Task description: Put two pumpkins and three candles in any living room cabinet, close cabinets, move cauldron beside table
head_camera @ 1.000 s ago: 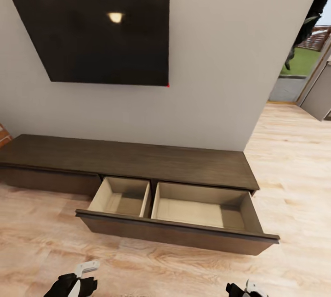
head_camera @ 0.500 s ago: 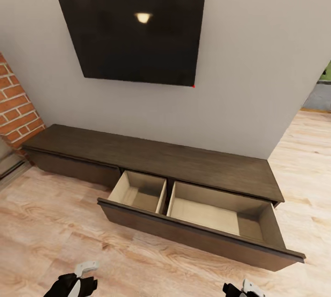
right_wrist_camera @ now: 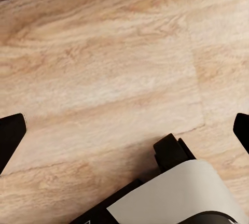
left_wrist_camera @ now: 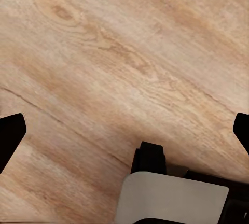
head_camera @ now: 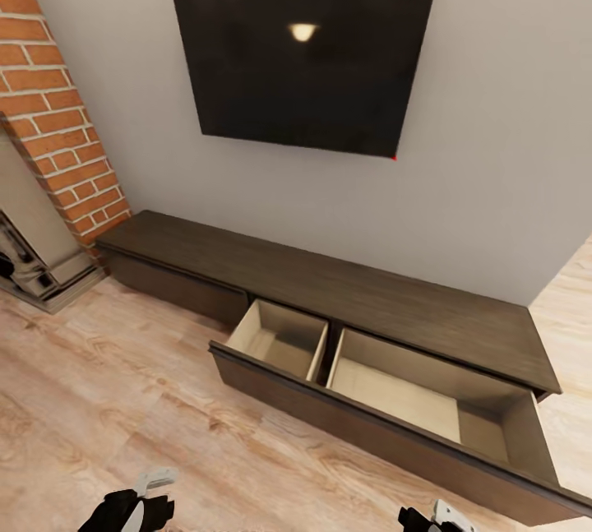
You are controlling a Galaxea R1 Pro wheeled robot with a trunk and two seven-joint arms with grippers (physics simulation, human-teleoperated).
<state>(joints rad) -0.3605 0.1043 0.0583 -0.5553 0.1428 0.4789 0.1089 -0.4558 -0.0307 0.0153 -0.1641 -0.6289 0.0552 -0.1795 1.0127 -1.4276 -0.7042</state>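
Observation:
The cabinet (head_camera: 329, 281) is a long, low dark-brown unit against the grey wall in the head view. Its wide drawer (head_camera: 386, 413) stands pulled out, and its two pale beige compartments show bare bottoms. My left gripper (head_camera: 136, 506) and right gripper (head_camera: 434, 520) sit at the lower edge of the head view, over the wood floor in front of the cabinet. In the wrist views the left gripper (left_wrist_camera: 124, 130) and right gripper (right_wrist_camera: 124, 130) are open, with only floor between their black fingertips (left_wrist_camera: 10, 133). The pumpkins, candles, cauldron and table are out of view.
A black TV screen (head_camera: 304, 59) hangs on the wall above the cabinet. A red brick chimney (head_camera: 57, 113) with a grey fireplace base (head_camera: 37, 265) stands at the left. Pale wood floor (head_camera: 123, 400) stretches between me and the cabinet.
The camera has swung to the left, so cabinet and TV sit further right in the picture. The brick chimney has come into view and the doorway has gone. Both grippers look unchanged.

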